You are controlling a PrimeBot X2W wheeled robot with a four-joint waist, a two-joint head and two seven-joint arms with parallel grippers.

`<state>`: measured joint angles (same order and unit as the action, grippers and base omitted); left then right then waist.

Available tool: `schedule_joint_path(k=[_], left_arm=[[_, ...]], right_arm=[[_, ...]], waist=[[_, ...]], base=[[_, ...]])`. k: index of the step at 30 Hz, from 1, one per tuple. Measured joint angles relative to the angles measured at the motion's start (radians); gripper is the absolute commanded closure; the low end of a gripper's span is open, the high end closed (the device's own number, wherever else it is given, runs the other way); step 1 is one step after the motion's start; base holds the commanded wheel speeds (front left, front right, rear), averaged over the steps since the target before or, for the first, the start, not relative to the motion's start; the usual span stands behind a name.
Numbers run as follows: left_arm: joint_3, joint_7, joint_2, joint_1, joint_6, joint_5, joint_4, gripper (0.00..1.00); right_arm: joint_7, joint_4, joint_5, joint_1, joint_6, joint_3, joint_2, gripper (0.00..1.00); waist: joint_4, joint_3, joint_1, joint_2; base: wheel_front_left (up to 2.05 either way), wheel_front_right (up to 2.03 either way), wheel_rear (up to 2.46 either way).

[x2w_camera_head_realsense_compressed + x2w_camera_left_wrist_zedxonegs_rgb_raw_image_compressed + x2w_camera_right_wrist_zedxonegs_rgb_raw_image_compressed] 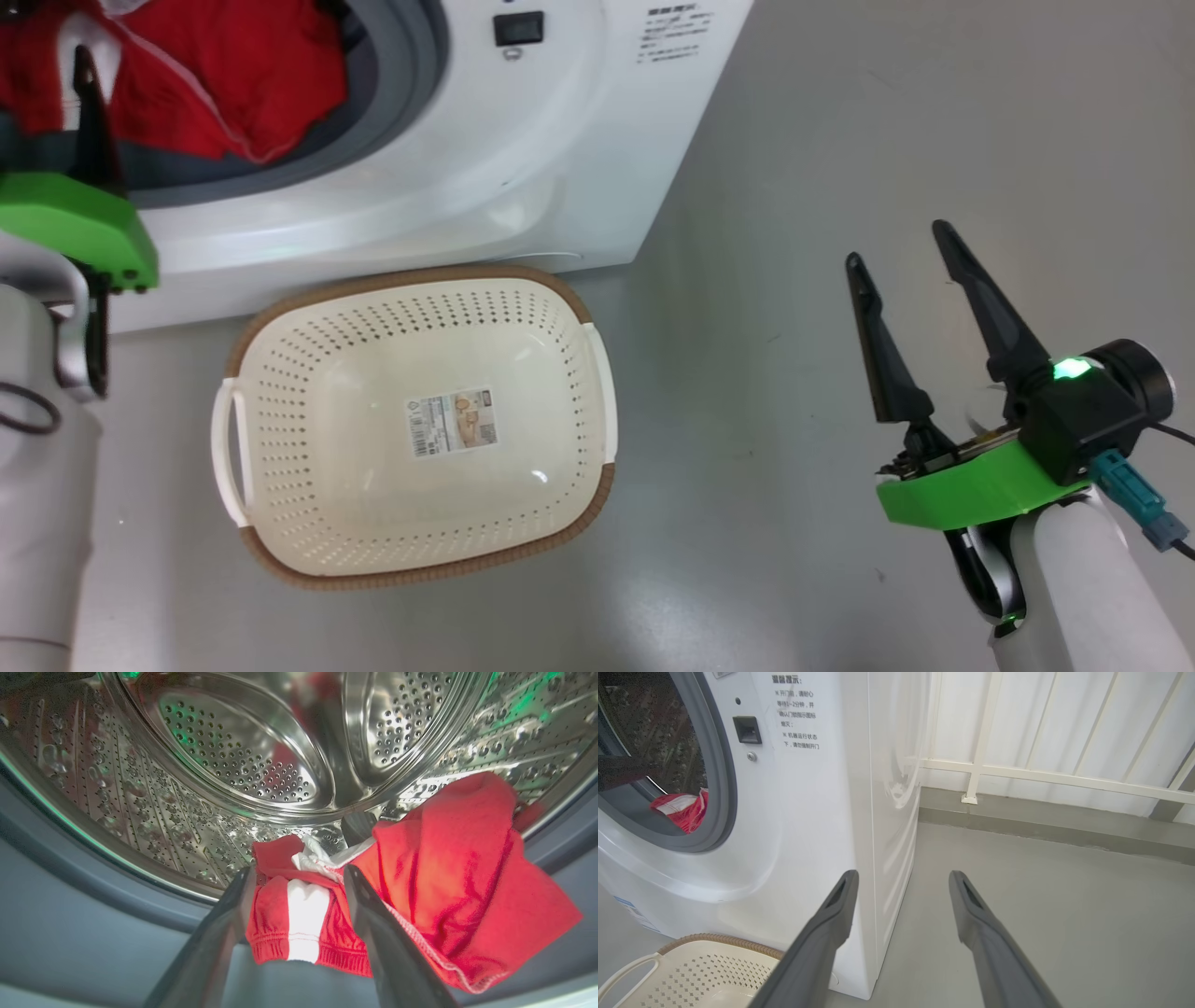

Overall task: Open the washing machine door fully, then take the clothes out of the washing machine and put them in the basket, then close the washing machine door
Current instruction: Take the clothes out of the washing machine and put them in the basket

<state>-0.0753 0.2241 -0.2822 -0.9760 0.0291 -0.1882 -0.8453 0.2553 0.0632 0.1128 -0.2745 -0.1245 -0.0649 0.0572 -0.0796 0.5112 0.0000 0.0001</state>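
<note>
Nearest to us, our right gripper (896, 245) hangs over the bare floor (794, 140), well off to the right of the work. Its fingers are spread wide with nothing between them. We judge it is parked there to leave the front of the machine free for the other arm.

Next comes the basket (411, 276). It stands on the floor with its far rim close against the foot of the washing machine (523, 177), directly below the mouth, so anything lifted out has only a short drop. It holds no garment, so by our reckoning the unloading has yet to deliver a piece.

Beyond it, our left gripper (299, 872) reaches into the mouth of the machine. Its fingers are fully apart, one on each side of a red-and-white fold of the clothes (444, 868), and they clamp nothing. We take that straddle as the set-up for a pinch on the bunched hem, which gives more to bite on than a flat panel would.

The clothes lie at the front lip of the drum (233, 756), with one red flap spilling over the grey rubber ring (70, 914). The mouth is unobstructed, so we judge the washing machine door to be swung aside. Deeper in, the drum's perforated steel wall is bare.
</note>
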Motion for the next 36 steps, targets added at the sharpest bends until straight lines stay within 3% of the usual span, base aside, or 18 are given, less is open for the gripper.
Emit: schedule_joint_path(k=[14,30,31,32,33,36], left_arm=[[-0.11,-0.122,-0.099,-0.1,0.014,0.116,-0.155,0.0],[-0.155,-0.187,-0.175,-0.179,0.015,0.145,-0.236,0.0],[-0.155,-0.186,-0.176,-0.181,0.015,0.145,-0.237,0.54],[-0.155,-0.186,-0.176,-0.182,0.015,0.145,-0.238,0.94],[-0.155,-0.182,-0.176,-0.183,0.015,0.145,-0.239,1.0],[-0.156,-0.17,-0.174,-0.189,0.015,0.137,-0.246,1.0]], right_arm=[[0.0,0.013,0.021,-0.022,0.0,-0.035,-0.002,0.0],[0.0,0.017,0.066,-0.061,0.0,-0.075,-0.004,0.0],[0.0,0.017,0.069,-0.061,0.0,-0.075,-0.004,0.0],[0.0,0.017,0.072,-0.062,0.0,-0.075,-0.004,0.0],[0.0,0.017,0.072,-0.064,0.0,-0.075,-0.004,0.0],[0.0,0.017,0.072,-0.074,0.0,-0.074,-0.004,0.0]], waist=[[-0.053,0.044,0.0,0.0],[-0.109,0.104,0.0,0.0],[-0.111,0.106,0.0,0.0],[-0.113,0.107,0.0,0.0],[-0.114,0.108,0.0,0.0],[-0.113,0.106,0.0,0.0]], base=[[0.0,0.0,0.0],[0.0,0.0,0.0],[0.0,0.0,0.0],[0.0,0.0,0.0],[0.0,0.0,0.0],[0.0,0.0,0.0]])
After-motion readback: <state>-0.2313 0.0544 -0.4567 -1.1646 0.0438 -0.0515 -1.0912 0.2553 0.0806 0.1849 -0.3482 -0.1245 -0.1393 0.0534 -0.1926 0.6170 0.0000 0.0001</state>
